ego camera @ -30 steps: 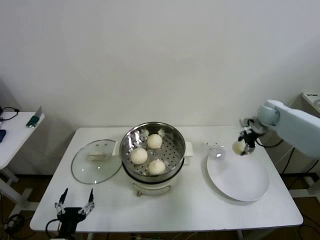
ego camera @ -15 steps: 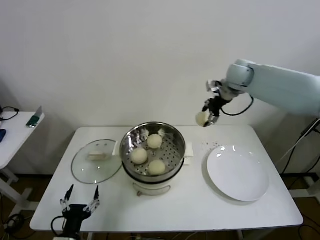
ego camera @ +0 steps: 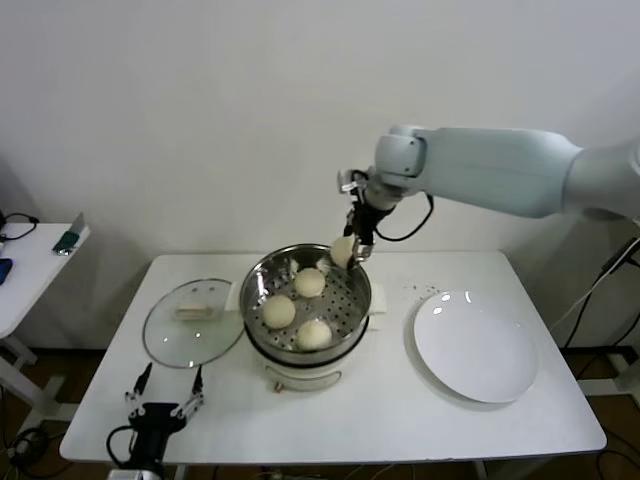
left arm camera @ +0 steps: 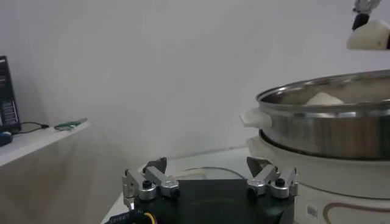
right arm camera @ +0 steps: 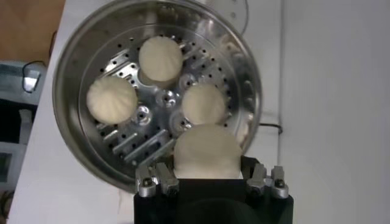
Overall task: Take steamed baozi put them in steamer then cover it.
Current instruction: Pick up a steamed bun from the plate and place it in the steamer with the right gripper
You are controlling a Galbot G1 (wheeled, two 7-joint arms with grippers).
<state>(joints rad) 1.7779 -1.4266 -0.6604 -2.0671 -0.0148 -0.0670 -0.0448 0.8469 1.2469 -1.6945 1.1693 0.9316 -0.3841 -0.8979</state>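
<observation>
Baozi (ego camera: 343,251) smooth, domed, cream-white; four total: three in steamer (ego camera: 306,300), one clenched in right pincer (ego camera: 352,247). Left pincer (ego camera: 167,385) released, low by counter (ego camera: 400,410).

Head view looks down from afar; both wrist views closely share the steamer (ego camera: 305,300).

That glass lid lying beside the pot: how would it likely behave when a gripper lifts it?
The cover is clear glass with a metal rim, so it is probably fragile and fairly heavy for its thinness. It lies flat on the table, so it seems unlikely to roll. Its bar handle sits centrally, so a grip there would likely keep it level.
</observation>
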